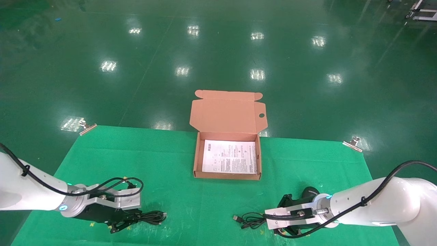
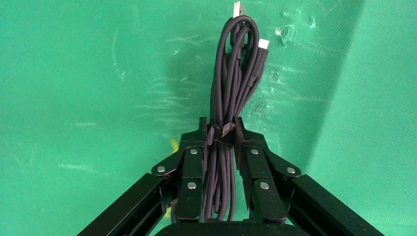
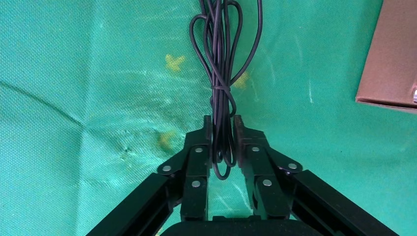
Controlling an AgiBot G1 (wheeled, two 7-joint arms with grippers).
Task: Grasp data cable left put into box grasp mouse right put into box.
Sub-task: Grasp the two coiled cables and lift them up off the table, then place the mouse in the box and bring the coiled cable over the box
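The data cable (image 1: 152, 216), a black coiled bundle with metal plugs, lies on the green mat at the front left. My left gripper (image 1: 127, 219) is low on the mat and shut on the data cable (image 2: 231, 88) at its tie strap; my left gripper (image 2: 220, 132) pinches the bundle from both sides. The mouse (image 1: 309, 192) sits at the front right, partly hidden behind my right wrist. My right gripper (image 1: 277, 220) is shut on the mouse's thin black cord (image 3: 221, 73), with my right gripper (image 3: 222, 132) around its loops. The box (image 1: 195, 160) stands open at the mat's centre back, with a white sheet inside.
The box's flap lid (image 1: 227, 112) stands up at the back. A corner of the box (image 3: 388, 59) shows in the right wrist view. The cord's USB plug (image 1: 235, 217) lies left of my right gripper. Metal clips (image 1: 87, 128) (image 1: 353, 144) hold the mat's far corners.
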